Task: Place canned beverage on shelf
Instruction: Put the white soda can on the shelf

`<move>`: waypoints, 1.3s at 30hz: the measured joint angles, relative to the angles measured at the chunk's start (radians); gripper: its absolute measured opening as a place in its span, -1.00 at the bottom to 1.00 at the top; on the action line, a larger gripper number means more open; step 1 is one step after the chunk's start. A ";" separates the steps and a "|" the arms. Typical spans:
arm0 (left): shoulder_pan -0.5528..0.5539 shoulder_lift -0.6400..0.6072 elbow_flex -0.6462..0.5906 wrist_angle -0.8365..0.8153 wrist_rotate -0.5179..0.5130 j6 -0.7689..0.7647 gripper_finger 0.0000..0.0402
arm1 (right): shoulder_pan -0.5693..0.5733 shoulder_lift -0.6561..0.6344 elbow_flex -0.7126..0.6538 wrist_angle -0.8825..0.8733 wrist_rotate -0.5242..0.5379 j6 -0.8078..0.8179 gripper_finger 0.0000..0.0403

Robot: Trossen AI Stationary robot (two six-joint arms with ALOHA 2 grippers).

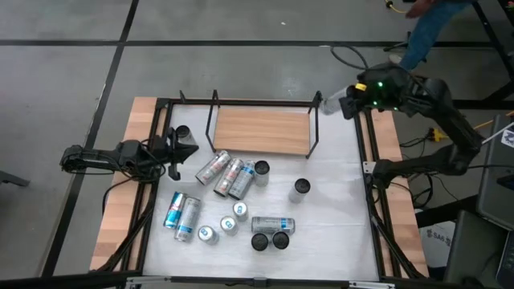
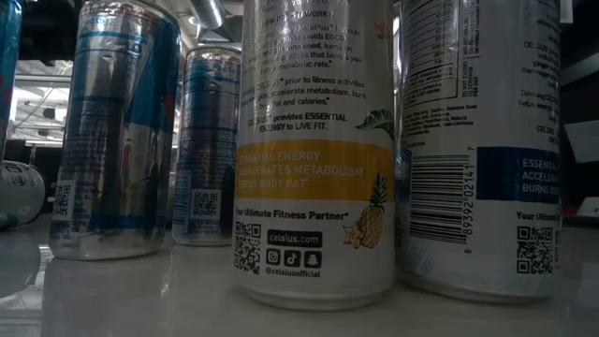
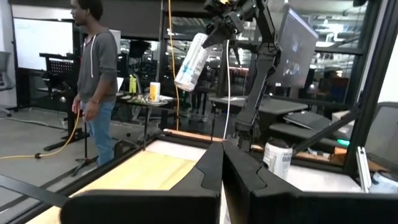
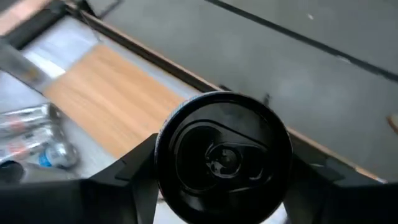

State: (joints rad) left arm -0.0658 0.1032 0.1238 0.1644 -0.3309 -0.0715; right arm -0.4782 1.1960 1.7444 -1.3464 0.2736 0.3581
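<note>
My right gripper is shut on a white canned beverage, held high in the air just beyond the right end loop of the shelf. The shelf is a light-brown board in a black rod frame at the table's far middle. In the left wrist view the can hangs tilted under that gripper. The right wrist view shows the can's black lid. My left gripper is shut and empty, left of the shelf. My right gripper pinches the can's side wall near its lid end between its two fingers, one on each side. The can is lifted clear of the table and shelf. It is tilted, with its bottom end hanging lowest.
Several cans lie and stand on the white tabletop near the shelf's front, and one stands alone at the right. The low view is filled by close cans. A person stands beyond the table.
</note>
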 joint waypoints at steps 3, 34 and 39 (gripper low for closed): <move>0.000 0.001 0.000 0.021 -0.002 0.002 -1.00 | 0.000 0.047 0.019 0.067 -0.083 -0.054 0.19; 0.000 0.363 0.024 0.424 -0.052 -0.002 -1.00 | 0.001 0.525 0.022 0.180 -0.248 -0.283 0.22; 0.000 0.465 0.117 0.429 -0.052 0.057 -1.00 | 0.001 0.554 0.022 0.182 -0.221 -0.285 0.22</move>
State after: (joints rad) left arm -0.0658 0.5680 0.2407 0.5938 -0.3827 -0.0148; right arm -0.4770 1.7500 1.7660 -1.1647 0.0525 0.0735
